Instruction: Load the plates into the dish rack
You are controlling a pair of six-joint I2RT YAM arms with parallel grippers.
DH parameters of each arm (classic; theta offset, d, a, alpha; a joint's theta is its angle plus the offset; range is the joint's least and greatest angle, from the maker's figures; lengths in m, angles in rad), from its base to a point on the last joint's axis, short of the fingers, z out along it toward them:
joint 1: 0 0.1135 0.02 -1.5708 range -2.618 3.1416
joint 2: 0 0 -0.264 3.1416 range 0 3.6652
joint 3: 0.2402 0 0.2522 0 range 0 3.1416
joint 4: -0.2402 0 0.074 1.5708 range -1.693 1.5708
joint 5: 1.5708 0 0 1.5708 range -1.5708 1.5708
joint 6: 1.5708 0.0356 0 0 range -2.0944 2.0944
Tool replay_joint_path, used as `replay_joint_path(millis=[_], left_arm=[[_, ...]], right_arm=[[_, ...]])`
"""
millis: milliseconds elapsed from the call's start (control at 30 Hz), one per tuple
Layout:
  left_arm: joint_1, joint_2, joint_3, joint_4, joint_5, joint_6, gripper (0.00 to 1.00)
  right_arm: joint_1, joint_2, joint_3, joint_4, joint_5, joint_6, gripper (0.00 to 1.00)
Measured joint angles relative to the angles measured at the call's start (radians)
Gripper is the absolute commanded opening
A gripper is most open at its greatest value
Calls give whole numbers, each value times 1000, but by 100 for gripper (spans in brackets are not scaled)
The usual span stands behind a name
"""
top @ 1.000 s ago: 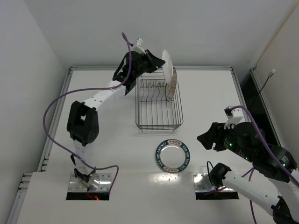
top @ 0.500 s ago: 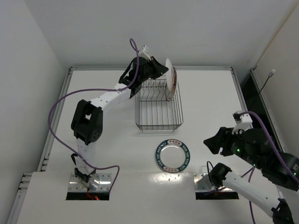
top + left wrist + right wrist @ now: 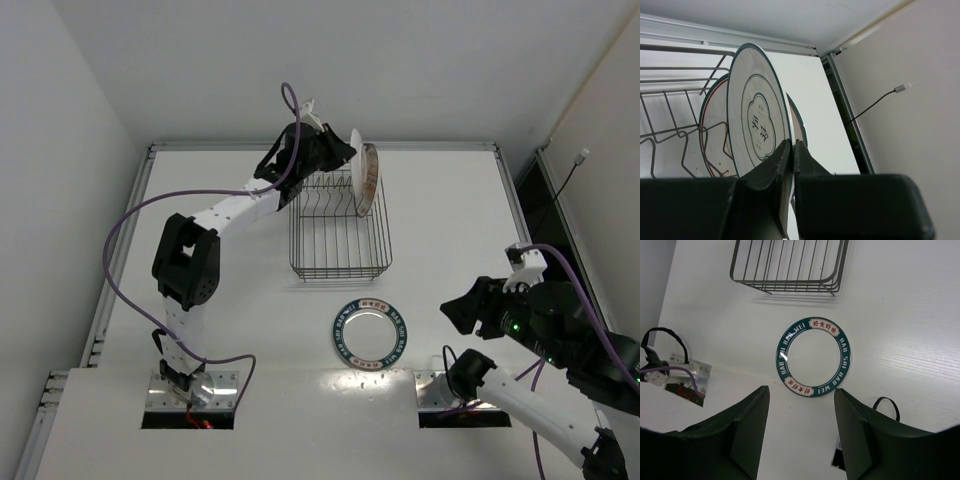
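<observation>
My left gripper is shut on the rim of the plain pale plate and holds it upright over the far end of the dish rack. In the left wrist view the gripper pinches this plate, which has a thin dark rim and a centre emblem. The orange-striped plate stands on edge in the rack just behind it and also shows in the left wrist view. The plate with the blue-green lettered rim lies flat on the table. My right gripper is open and empty, above and right of it.
The rack's near prongs hold nothing. The left arm's base plate with wires and a black cable loop lie near the table's front edge. Walls border the table at the far side and at the right.
My left gripper has moved the pale plate down, closer to the striped plate in the rack. My right arm has drawn back toward the near right, away from the lettered plate.
</observation>
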Motion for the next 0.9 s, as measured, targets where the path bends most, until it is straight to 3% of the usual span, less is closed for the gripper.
replay_joint_path(millis=[900], left_arm=[[0, -35, 11, 2, -37, 39, 0]], right_arm=[[0, 0, 0, -17, 6, 7, 52]])
